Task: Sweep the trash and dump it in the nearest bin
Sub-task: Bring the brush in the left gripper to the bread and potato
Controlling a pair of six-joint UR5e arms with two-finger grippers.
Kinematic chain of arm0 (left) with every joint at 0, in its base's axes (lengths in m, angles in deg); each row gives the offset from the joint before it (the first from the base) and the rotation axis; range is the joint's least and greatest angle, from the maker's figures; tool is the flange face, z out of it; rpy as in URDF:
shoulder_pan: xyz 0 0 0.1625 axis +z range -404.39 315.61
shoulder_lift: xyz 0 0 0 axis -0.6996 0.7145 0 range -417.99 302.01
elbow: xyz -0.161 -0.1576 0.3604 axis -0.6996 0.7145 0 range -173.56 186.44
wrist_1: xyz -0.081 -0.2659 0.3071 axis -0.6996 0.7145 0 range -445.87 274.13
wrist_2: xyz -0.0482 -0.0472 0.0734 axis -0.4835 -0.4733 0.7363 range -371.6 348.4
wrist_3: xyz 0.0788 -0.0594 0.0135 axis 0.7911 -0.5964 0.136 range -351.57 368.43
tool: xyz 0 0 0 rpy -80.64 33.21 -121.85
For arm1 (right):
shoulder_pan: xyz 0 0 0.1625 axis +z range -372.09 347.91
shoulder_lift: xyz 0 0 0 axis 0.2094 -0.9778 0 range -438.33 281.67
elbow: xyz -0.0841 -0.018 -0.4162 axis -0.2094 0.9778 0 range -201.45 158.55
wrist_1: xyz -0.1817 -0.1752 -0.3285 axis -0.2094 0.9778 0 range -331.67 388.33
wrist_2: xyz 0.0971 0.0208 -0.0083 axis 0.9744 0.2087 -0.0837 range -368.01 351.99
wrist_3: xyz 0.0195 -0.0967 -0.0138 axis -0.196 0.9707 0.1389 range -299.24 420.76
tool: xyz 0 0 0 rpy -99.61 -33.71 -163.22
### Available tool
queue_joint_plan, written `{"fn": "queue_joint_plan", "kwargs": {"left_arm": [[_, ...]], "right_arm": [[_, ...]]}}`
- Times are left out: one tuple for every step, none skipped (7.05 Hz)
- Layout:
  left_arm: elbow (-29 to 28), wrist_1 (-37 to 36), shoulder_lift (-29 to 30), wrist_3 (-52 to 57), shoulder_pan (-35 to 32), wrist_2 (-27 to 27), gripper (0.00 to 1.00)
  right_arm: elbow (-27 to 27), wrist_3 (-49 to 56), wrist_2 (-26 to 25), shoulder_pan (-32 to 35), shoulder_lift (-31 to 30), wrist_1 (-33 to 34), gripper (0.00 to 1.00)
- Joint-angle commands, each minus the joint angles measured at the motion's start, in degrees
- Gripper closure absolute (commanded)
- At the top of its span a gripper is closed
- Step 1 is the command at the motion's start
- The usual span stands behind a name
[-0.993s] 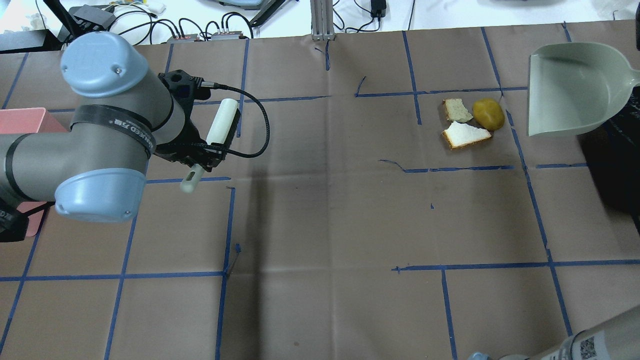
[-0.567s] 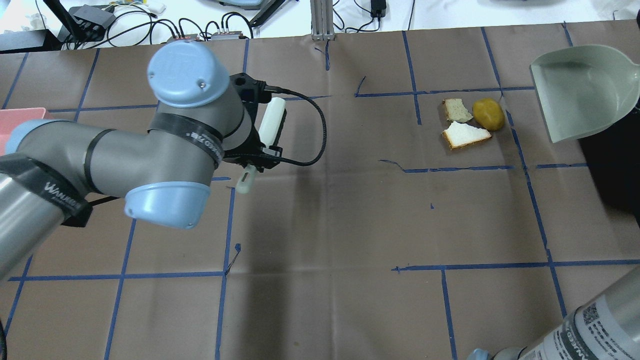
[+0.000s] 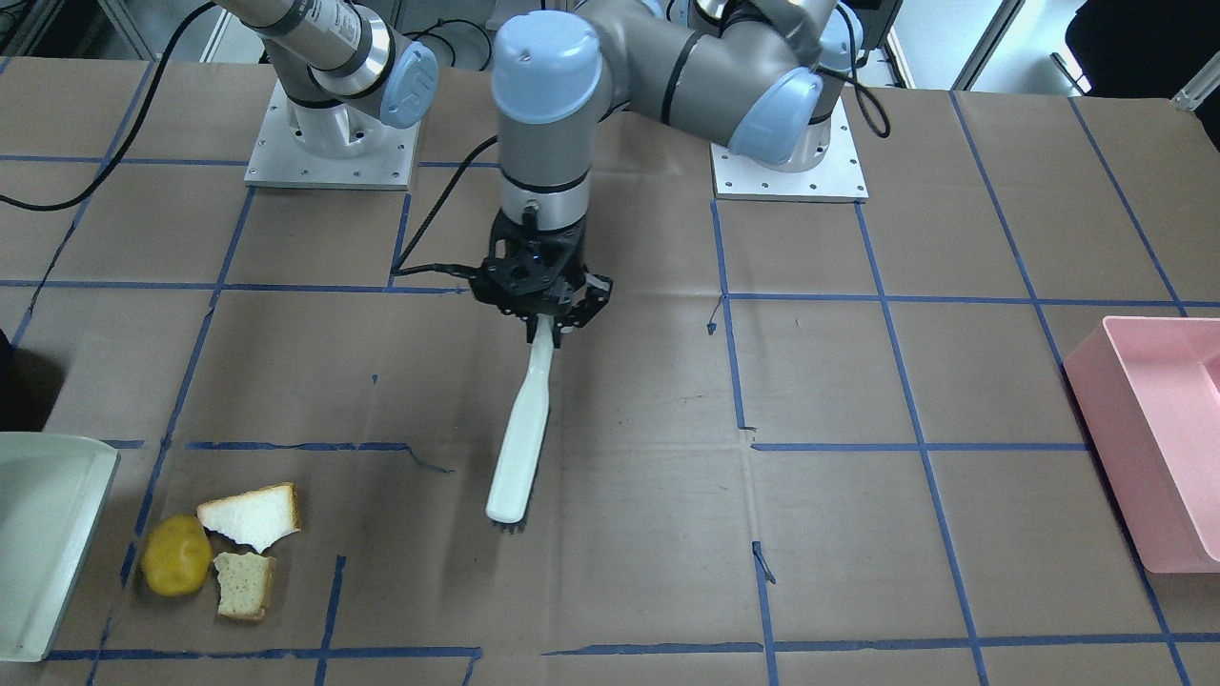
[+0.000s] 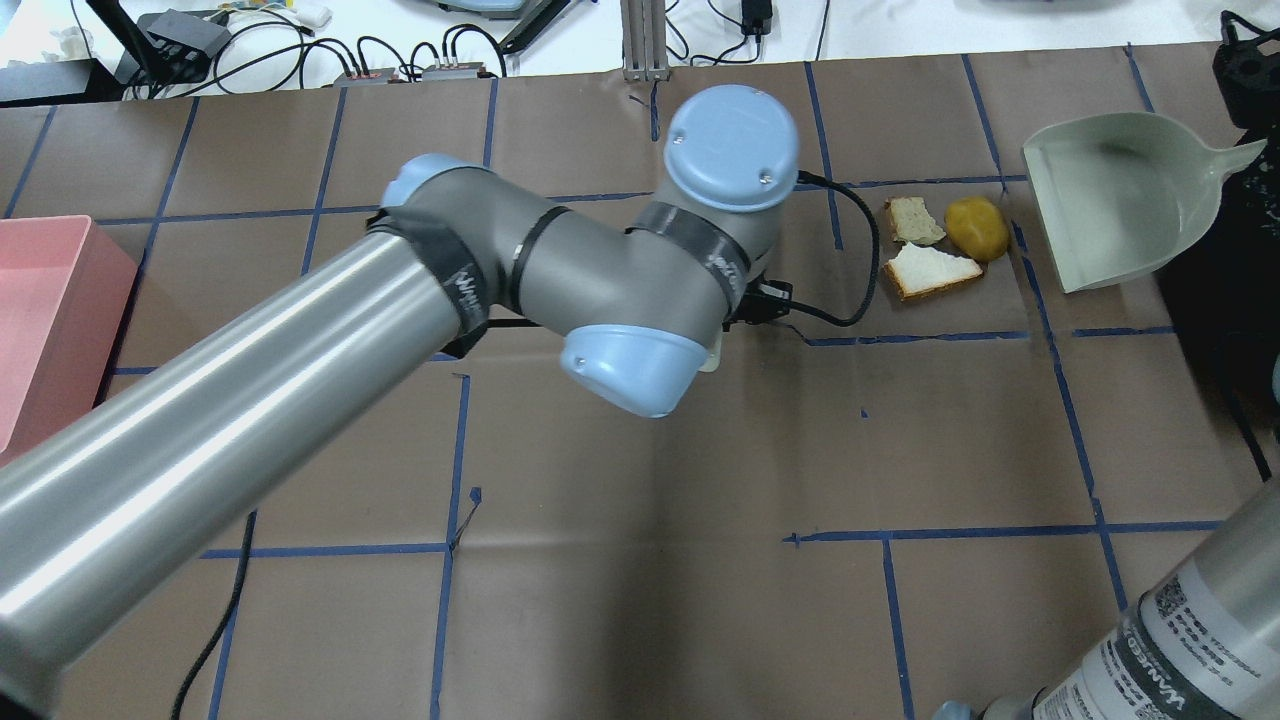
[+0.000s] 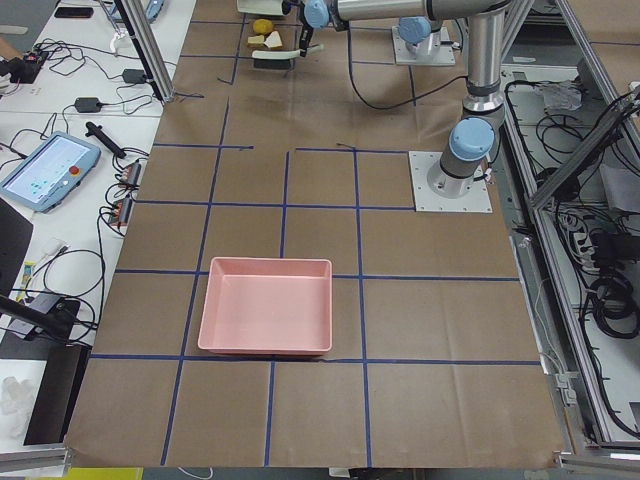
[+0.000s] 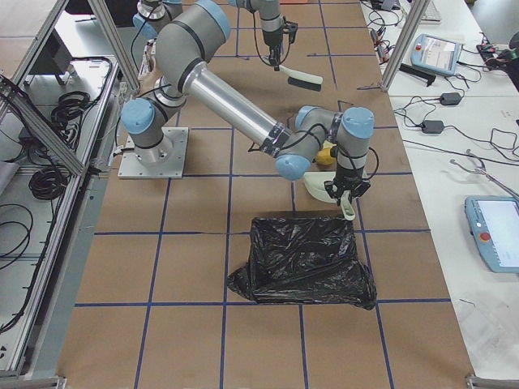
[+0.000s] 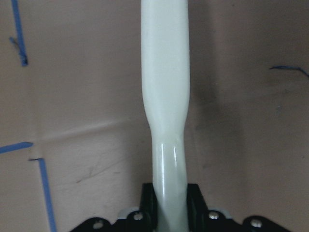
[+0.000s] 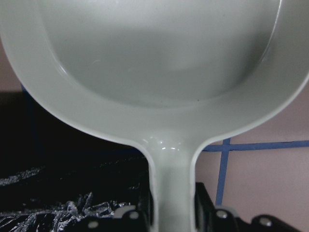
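The trash lies together on the brown paper: a yellow lumpy ball, a white bread slice and a speckled bread chunk. My left gripper is shut on the handle of a white brush, mid-table, brush head pointing away from the robot. My right gripper is shut on the handle of a grey-green dustpan, whose open edge faces the scraps, just beside the ball.
A pink bin stands at the table's left end. A black trash bag lies at the right end, behind the dustpan. Blue tape lines cross the paper.
My left arm has swung right with the brush, from the table's left part to the middle, nearer the scraps. The dustpan has shifted a little left toward the scraps. The scraps have not moved.
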Motion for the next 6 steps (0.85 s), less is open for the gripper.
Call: {"fn": "queue_joint_plan", "kwargs": {"left_arm": [[-8.4,-3.9,8.6,-8.3,-4.8,4.3,0.97],[-11.6,-2.2,10.5,-8.5,-5.2,3.8,0.97],[-16.0,4.8,12.5,-9.0,-5.6,0.7,1.00],[-21.5,10.1,15.1,-9.5,-6.1,-0.1,1.00],[-25.8,12.1,18.4,-13.4,-7.2,-0.1,1.00],[-27.8,12.1,20.3,-16.4,-8.3,-0.2,1.00]], "right_arm": [[-0.1,-1.9,1.4,1.1,1.5,0.1,1.00],[-0.2,-2.4,1.4,1.7,1.6,0.1,1.00],[-0.4,-2.2,1.4,2.2,1.7,0.0,1.00],[-1.4,-2.1,1.5,2.3,1.7,0.1,1.00],[-2.0,-1.8,1.4,2.3,1.9,0.1,1.00],[-2.0,-1.7,1.3,2.3,1.9,0.1,1.00]]}}
